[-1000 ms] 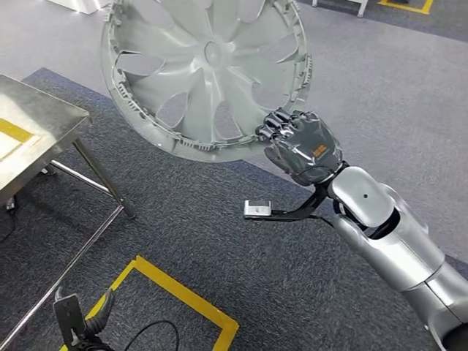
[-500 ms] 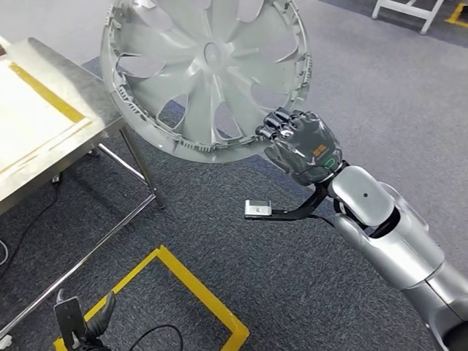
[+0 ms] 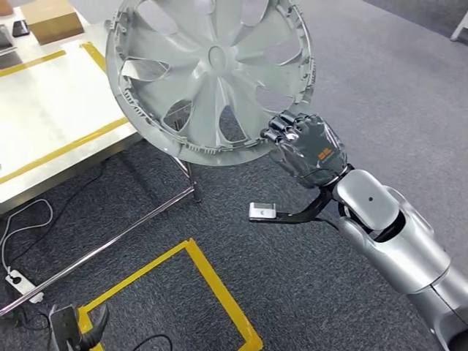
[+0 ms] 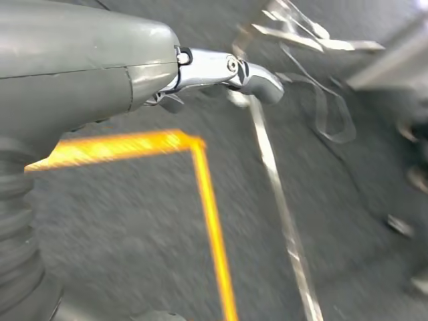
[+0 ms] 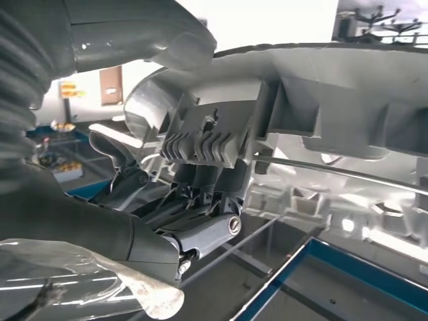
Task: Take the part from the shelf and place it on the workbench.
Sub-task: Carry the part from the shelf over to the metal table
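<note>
Nearest, at the bottom left of the head view, the left hand (image 3: 88, 330) hangs low over the dark carpet (image 3: 165, 219), just beside a corner of the yellow floor tape (image 3: 218, 289). Whether its fingers are spread or curled cannot be told there. The left wrist view is blurred; it shows a grey thumb and one metal finger (image 4: 237, 70) reaching out above the tape (image 4: 212, 221), with nothing seen in the hand.

A white cable (image 3: 28, 219) trails across the carpet to a power strip (image 3: 17, 281) under the bench's near edge.

Higher and to the right, the silver right arm (image 3: 397, 245) reaches forward, and the right hand (image 3: 306, 146) holds the part. Its dark fingers (image 3: 278, 131) wrap over the lower right rim of the hubcap (image 3: 210, 73), a grey spoked plastic disc. The hubcap is in the air, tilted, its ribbed inner side toward the camera. In the right wrist view the fingers (image 5: 202, 231) hook against the clips and wire ring on the inside of the hubcap (image 5: 323, 93).

Behind the hubcap's left side stands the workbench (image 3: 50, 131), a metal top marked with yellow tape lines, on thin metal legs. The hubcap's left rim overlaps the bench's right corner in the picture, but it is not resting on it. At the bench's far left edge lies a brown box (image 3: 54, 25) beside a small dark object (image 3: 21, 28).
</note>
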Controlling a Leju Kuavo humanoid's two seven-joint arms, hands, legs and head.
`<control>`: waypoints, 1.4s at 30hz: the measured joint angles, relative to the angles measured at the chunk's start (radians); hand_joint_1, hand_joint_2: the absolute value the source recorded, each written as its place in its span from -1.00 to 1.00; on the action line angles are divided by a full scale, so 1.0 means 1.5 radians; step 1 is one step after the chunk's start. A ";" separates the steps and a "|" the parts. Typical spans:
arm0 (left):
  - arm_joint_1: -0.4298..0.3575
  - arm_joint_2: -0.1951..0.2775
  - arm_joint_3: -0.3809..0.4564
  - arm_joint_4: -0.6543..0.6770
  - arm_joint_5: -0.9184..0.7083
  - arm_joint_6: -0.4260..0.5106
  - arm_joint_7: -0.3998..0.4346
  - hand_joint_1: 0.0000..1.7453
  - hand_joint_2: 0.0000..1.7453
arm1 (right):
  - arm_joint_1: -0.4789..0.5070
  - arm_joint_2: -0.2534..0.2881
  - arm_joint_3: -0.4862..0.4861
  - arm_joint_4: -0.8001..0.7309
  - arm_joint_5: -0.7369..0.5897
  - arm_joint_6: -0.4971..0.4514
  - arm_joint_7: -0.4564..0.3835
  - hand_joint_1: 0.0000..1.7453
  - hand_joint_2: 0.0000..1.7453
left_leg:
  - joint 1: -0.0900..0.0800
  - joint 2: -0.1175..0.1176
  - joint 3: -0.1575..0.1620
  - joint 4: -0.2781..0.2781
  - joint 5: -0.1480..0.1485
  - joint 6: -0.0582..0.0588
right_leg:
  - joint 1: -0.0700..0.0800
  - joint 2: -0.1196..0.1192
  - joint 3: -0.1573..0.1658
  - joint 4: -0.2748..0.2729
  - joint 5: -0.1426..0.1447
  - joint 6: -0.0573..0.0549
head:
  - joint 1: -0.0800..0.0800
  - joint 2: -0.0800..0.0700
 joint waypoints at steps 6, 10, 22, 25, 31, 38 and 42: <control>0.006 0.043 0.043 0.096 -0.023 0.046 0.001 -1.00 1.00 | 0.005 -0.009 -0.007 -0.008 -0.003 -0.003 0.001 1.00 1.00 | 0.001 0.032 -0.031 0.053 -0.028 -0.023 | -0.001 -0.039 0.020 -0.016 -0.008 -0.015 | -0.007 0.000; 0.005 0.056 0.071 0.137 -0.030 0.048 0.008 -1.00 1.00 | 0.013 -0.017 -0.012 -0.010 -0.003 -0.005 0.003 1.00 1.00 | 0.005 0.070 -0.091 0.169 -0.058 -0.031 | 0.002 -0.075 0.030 -0.016 -0.016 -0.019 | -0.010 0.000; -0.002 0.049 0.195 0.155 -0.179 0.050 0.042 -1.00 1.00 | 0.019 -0.029 -0.021 -0.023 -0.004 -0.006 0.005 1.00 1.00 | -0.005 0.078 0.002 -0.014 0.012 0.009 | 0.008 -0.074 0.010 0.068 -0.087 0.007 | -0.004 0.000; -0.007 0.045 0.222 0.155 -0.195 0.050 0.046 -1.00 1.00 | 0.026 -0.033 -0.023 -0.023 -0.004 -0.006 0.005 1.00 1.00 | -0.004 0.049 0.002 -0.012 0.011 0.011 | 0.008 -0.054 -0.049 0.165 -0.109 0.007 | -0.003 0.000; -0.009 0.041 0.251 0.155 -0.207 0.050 0.046 -1.00 1.00 | 0.030 -0.038 -0.026 -0.024 -0.005 -0.007 0.006 1.00 1.00 | -0.001 -0.006 -0.007 0.000 0.008 -0.001 | 0.001 0.011 0.017 -0.006 -0.016 0.001 | -0.003 0.000; -0.011 0.037 0.277 0.157 -0.220 0.051 0.043 -1.00 1.00 | 0.036 -0.040 -0.028 -0.026 -0.004 -0.010 0.007 1.00 1.00 | -0.002 0.055 -0.063 0.109 -0.046 -0.026 | 0.000 -0.047 0.035 -0.016 -0.020 -0.021 | -0.014 0.000; -0.013 0.035 0.283 0.157 -0.221 0.051 0.043 -1.00 1.00 | 0.039 -0.041 -0.030 -0.026 -0.004 -0.010 0.007 1.00 1.00 | 0.004 0.075 -0.089 0.162 -0.044 -0.029 | 0.002 -0.087 0.045 -0.016 -0.029 -0.020 | -0.014 0.000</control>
